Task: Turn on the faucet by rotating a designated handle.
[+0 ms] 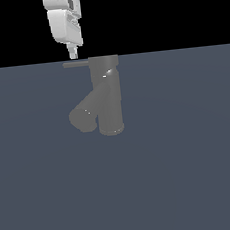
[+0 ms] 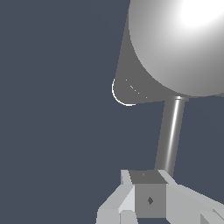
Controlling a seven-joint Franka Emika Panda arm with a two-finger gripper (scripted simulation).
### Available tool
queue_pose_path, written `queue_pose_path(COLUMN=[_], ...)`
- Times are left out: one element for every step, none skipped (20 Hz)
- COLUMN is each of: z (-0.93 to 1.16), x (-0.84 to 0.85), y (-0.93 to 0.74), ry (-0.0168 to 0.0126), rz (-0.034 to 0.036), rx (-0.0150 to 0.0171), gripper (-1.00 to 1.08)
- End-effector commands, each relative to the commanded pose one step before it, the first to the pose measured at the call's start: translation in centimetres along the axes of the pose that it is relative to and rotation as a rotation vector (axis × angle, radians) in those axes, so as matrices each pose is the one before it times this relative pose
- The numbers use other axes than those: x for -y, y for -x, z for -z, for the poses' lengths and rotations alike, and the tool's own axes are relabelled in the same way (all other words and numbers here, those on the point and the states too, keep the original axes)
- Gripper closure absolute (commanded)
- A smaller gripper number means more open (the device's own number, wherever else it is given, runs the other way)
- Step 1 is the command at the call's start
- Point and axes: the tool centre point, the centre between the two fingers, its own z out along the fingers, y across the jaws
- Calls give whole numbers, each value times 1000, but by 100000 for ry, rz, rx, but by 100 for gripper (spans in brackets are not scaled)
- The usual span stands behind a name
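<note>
My tool (image 1: 73, 54) hovers just above the handle (image 1: 75, 64) tip of the faucet (image 1: 108, 95); fingers look closed, empty. Rotation not started, I judge.

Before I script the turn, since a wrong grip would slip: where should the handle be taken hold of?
Grip the handle near its free end, far from the faucet body, coming from above where the gripper hangs. The rod is thin, straight and level, so the jaws can likely straddle it, and the far end should give leverage.
</note>
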Motion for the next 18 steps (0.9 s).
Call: queue_pose_path(z=[-814,-279,-255,-230,-206,-182,-157,-133,-109,-85,-60,-36,-13,0,0,0,-7,-1], x=[752,223,199,176,154,134,114,95,76,58,42,25,6,0,0,0,-22,-214], y=[311,124,119,112,104,94,84,73,60,49,32,20,15,0,0,0,2,-12], ry=[-942,-299,-284,-266,-246,-223,-198,-170,-142,-111,-81,-49,-12,0,0,0,56,0], rz=[-4511,-1410,-1279,-1150,-1023,-899,-777,-654,-534,-411,-299,-178,-45,0,0,0,105,0], rx=[-1469,-483,-442,-400,-358,-316,-274,-231,-189,-146,-106,-63,-16,0,0,0,7,0], gripper=[108,108,108,108,108,108,108,108,108,108,108,108,108,108,108,108,108,108])
